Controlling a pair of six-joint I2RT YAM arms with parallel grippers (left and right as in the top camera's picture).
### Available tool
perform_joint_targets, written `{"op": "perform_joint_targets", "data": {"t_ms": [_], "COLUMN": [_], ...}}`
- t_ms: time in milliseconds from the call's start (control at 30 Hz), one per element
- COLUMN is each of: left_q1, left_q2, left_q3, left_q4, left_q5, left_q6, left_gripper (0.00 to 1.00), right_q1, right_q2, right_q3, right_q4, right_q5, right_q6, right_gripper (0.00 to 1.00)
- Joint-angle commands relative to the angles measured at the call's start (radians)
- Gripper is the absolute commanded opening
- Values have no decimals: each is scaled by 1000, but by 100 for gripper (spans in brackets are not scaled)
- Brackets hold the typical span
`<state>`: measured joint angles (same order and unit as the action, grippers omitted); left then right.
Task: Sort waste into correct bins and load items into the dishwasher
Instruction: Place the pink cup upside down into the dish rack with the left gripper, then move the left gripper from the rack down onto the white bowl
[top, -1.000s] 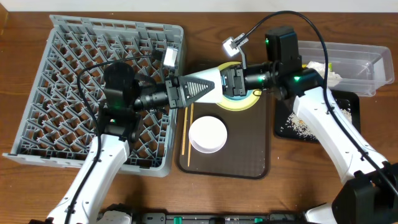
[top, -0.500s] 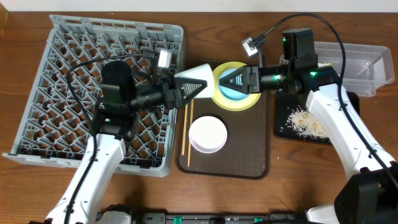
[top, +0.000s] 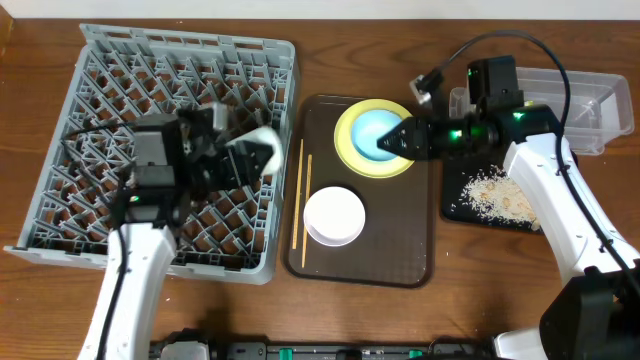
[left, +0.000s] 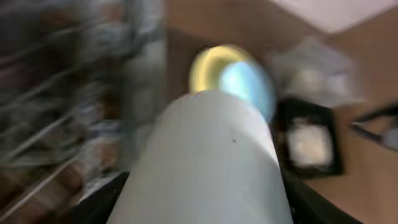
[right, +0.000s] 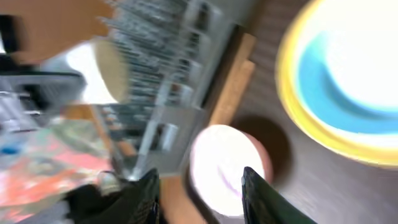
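Note:
The yellow plate with the light blue bowl in it sits at the back of the brown serving tray. The white bowl and two chopsticks lie there too. My right gripper hovers open at the blue bowl's right rim; in the right wrist view its jaws hold nothing and frame the white bowl. Over the dish rack's right side, my left gripper is shut on a white cup. That cup fills the blurred left wrist view.
A black tray right of the serving tray holds rice crumbs. The clear tub stands at the back right, partly behind my right arm. Wooden table surrounds everything.
My left arm has swung back left over the rack, carrying the white cup. My right gripper has drawn back to the right, from over the plate to the blue bowl's right rim.

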<state>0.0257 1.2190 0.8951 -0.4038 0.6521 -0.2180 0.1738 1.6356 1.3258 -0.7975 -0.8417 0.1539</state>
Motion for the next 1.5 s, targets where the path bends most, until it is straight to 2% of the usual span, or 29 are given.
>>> {"op": "perform_joint_targets", "data": {"t_ms": [0, 167, 200, 300, 467, 800, 833, 933, 1200, 1267, 1300, 1333, 1467], "left_q1": [21, 46, 53, 69, 76, 76, 76, 76, 76, 76, 76, 76, 76], "left_q2": [-83, -145, -148, -133, -68, 148, 166, 218, 278, 273, 269, 254, 194], "left_q3": [108, 140, 140, 140, 140, 140, 140, 140, 140, 140, 140, 142, 167], "left_q4": [-138, -353, -408, -507, -535, -531, -526, -506, -497, -497, -497, -501, -517], "left_q5": [-329, -557, -612, -715, -715, -717, -717, -716, -716, -716, -716, -716, -715], "left_q6": [92, 84, 65, 10, 10, 10, 10, 10, 10, 10, 10, 10, 10], "left_gripper": [20, 19, 15, 15, 15, 17, 22, 27, 77, 82, 88, 91, 93], "right_q1": [-7, -7, -7, -7, -7, -7, -7, -7, -7, -7, -7, -7, -7], "right_q2": [-11, -79, -105, -165, -234, -243, -243, -243, -243, -243, -243, -243, -243], "right_q3": [0, 0, 0, 0, 0, 0, 0, 0, 0, 0, 0, 0, 0], "right_q4": [-58, -143, -160, -188, -198, -229, -231, -235, -243, -243, -244, -244, -244], "right_q5": [198, 350, 393, 462, 487, 500, 502, 502, 502, 502, 502, 502, 502], "right_q6": [-94, -119, -119, -135, -145, -145, -145, -145, -145, -145, -145, -145, -145], "right_gripper": [40, 40, 40, 41, 41, 41, 42, 42, 43, 47, 50, 54, 66]}}
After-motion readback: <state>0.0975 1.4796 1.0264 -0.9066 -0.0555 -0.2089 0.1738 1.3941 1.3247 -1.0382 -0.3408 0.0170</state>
